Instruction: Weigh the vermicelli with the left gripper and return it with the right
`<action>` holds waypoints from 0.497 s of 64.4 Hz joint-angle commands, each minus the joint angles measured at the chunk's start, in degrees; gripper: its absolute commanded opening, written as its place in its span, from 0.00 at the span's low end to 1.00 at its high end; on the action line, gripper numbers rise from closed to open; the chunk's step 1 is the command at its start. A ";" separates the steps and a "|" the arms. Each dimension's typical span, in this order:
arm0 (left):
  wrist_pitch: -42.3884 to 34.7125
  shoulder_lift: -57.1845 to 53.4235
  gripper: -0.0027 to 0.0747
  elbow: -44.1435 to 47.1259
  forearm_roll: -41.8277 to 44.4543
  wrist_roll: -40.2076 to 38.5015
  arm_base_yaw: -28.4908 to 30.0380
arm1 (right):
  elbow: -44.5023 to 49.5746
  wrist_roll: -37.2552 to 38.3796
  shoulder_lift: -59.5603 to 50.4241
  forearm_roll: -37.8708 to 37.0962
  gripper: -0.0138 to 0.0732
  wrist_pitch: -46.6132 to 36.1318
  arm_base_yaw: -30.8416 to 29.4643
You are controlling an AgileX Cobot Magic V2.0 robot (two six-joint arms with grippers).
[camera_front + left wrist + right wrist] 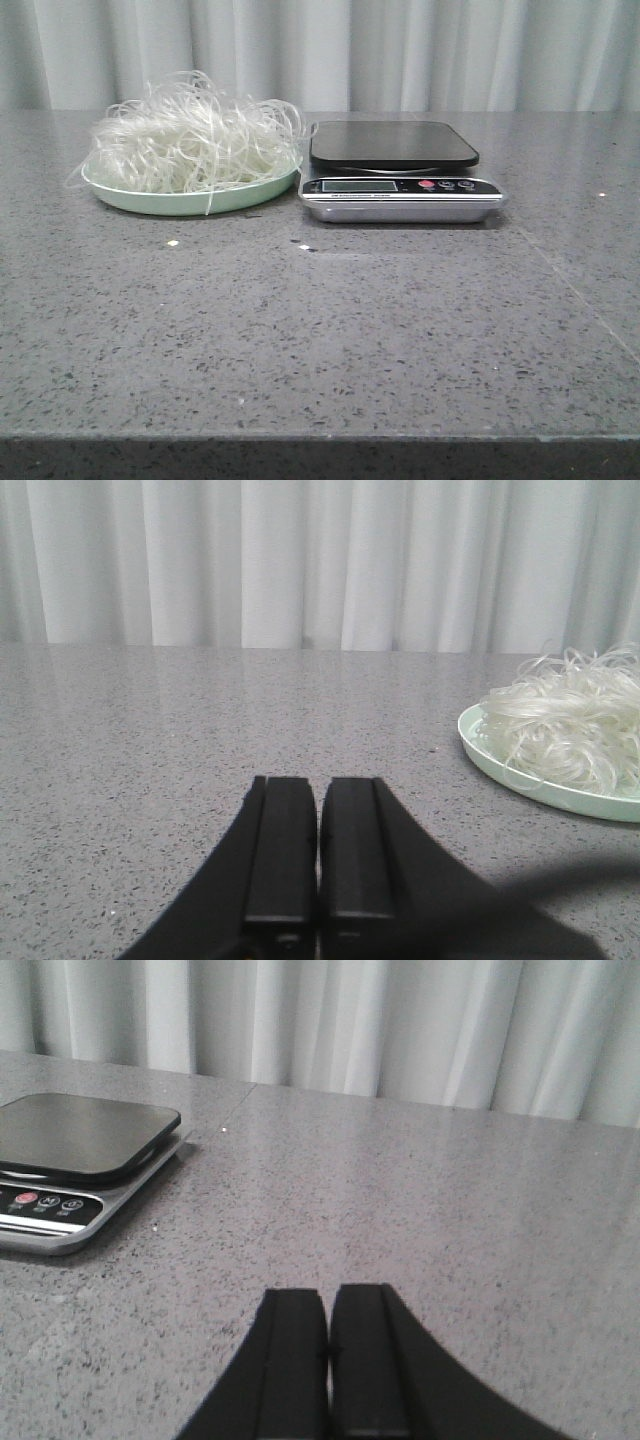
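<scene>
Both my pincers, left (318,865) and right (330,1360), are sitting closed, empty. Vermicelli (190,140) is overhanging its plate (150,197) near the far-left edge; strands risk snagging, trailing off the plate.

Translucent white vermicelli (190,135) fills a pale green plate (150,200). Just beside the plate, the scale (400,185) is silver with a black platform and one red button among what look like dark ones. The table (320,330) is grey, black-speckled. Curtains (400,50) are off-white.
</scene>
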 commanded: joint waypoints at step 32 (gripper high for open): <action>-4.46 -1.19 0.20 0.36 -0.09 -0.64 0.06 | 1.59 4.65 -2.88 -0.93 0.37 -6.04 -0.32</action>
